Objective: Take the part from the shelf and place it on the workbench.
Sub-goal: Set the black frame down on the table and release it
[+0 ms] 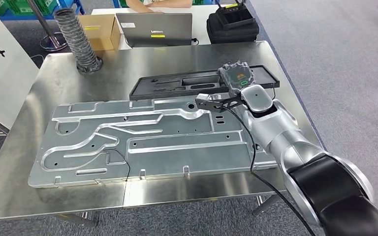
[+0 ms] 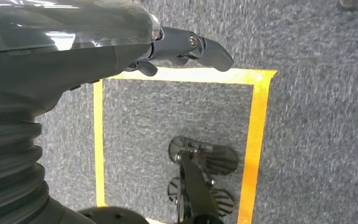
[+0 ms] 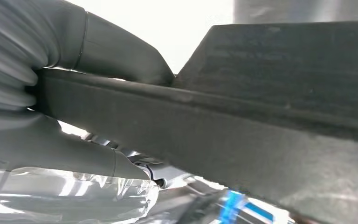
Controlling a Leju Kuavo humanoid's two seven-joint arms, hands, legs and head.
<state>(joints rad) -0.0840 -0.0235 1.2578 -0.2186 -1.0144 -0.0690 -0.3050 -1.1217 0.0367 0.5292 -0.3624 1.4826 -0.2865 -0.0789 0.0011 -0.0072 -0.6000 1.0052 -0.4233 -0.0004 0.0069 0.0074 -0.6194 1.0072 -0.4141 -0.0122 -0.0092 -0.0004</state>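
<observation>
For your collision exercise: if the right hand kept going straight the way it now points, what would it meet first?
The right hand, holding the black tray, points across the table; probably the laptop or black case beyond the far edge, though depth is unclear.

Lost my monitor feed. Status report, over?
Right robot hand gripping long black plastic tray part over steel workbench. Left robot hand hanging empty, fingers apart. Large silver stamped metal panel lies just beside the part.

Tray (image 1: 177, 84) behind plate (image 1: 142, 140) on workbench (image 1: 69, 78)

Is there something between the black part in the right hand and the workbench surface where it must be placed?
Partly. The right hand holds the black part above the workbench. The large silver panel covers the middle; bare steel remains behind it.
</observation>
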